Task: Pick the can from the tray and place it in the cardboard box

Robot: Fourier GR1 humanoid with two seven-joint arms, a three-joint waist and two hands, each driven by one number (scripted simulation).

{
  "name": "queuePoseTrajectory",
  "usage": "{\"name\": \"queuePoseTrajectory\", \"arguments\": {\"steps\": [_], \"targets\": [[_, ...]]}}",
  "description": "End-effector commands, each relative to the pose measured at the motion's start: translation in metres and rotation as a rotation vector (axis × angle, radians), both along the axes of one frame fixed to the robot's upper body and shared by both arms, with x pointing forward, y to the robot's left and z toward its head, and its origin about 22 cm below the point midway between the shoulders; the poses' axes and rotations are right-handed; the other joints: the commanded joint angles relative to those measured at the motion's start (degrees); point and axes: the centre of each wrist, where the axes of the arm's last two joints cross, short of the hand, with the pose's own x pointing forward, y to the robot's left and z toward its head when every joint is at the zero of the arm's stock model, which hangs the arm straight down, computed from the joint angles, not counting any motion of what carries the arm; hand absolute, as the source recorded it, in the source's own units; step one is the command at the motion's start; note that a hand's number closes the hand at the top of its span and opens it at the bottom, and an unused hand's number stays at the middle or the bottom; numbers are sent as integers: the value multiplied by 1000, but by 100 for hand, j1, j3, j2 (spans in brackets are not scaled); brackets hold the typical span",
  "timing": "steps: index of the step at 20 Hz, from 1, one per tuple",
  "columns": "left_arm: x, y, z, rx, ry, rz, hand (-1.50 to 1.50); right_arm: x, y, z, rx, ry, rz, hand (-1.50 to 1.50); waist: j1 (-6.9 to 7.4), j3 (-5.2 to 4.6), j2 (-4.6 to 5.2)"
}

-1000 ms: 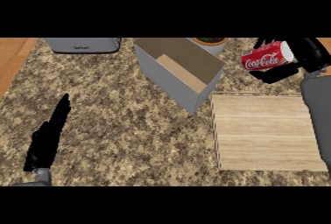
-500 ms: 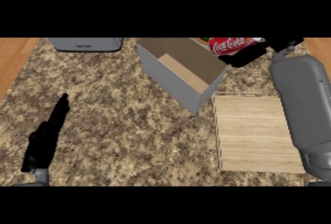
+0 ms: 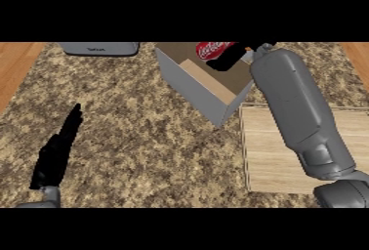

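Fingers [image 3: 229, 54] of the right hand [image 3: 236, 52] are curled round the red cola can [image 3: 213, 49], which is held over the open cardboard box [image 3: 189, 84] at the counter's far edge. Its grey forearm [image 3: 297, 107] is stretched across the wooden tray [image 3: 268, 161]. At lower left, the left hand [image 3: 56, 149] is shown resting with fingers straight. A grey appliance [image 3: 99, 48] is seen at the top.

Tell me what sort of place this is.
Probably a kitchen counter: a speckled granite-like countertop with wood flooring at its sides, and a grey appliance at the back edge. On it sit a wooden tray and an open cardboard box.
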Motion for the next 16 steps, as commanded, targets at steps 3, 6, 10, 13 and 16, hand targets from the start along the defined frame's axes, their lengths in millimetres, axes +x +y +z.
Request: {"name": "queuePoseTrajectory", "arguments": {"steps": [3,6,10,13,16], "targets": [[8,-9,11,9,-18,-29,0,11,19,-33,-77,73,-32,150,87,3,39],[-2,0,6,11,-13,-27,0,7,50,-43,-95,94,-64,150,147,1,47],[23,-14,13,0,-34,-35,0,5,51,-68,-26,178,-108,-150,186,1,107],[12,-16,10,10,-18,-35,0,12,31,-63,2,159,-100,-150,192,4,87],[4,-5,5,-10,-17,-47,0,11,33,-67,98,150,-102,-150,242,4,100]]}}
